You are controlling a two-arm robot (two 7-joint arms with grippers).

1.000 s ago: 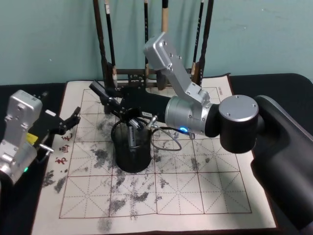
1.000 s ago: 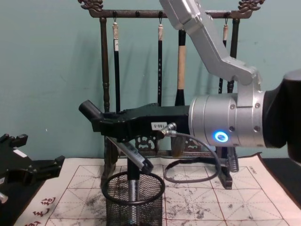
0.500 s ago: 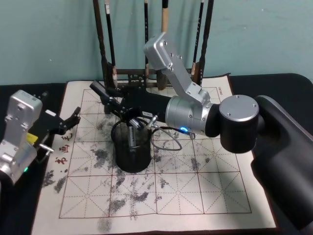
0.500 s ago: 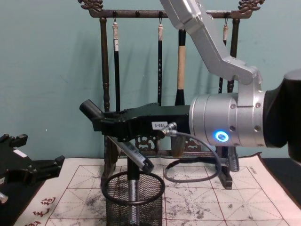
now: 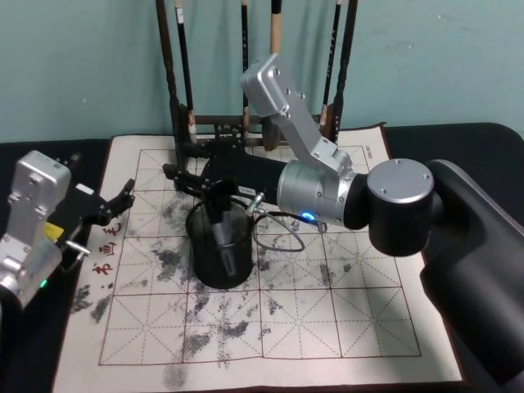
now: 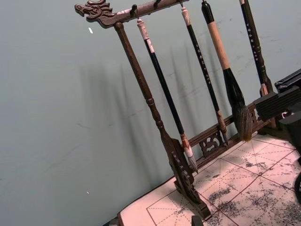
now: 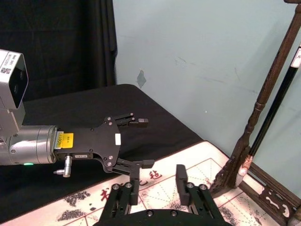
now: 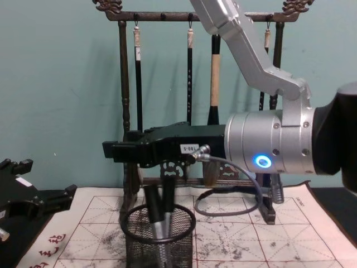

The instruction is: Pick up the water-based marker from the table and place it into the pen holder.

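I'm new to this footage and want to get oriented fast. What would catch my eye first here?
The big silver right arm stretches across the mat, its right gripper open just above the black mesh pen holder at the mat's middle, where two markers now lean inside. Behind stands the tall dark wooden brush rack with hanging brushes against the teal wall. The left gripper sits open at the mat's left edge.

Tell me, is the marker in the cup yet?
Yes, it looks done. The marker leans inside the pen holder, next to another pen. The right gripper is open just above it, holding nothing. The left gripper waits open at the mat's left edge. Only backing the right arm away seems left.
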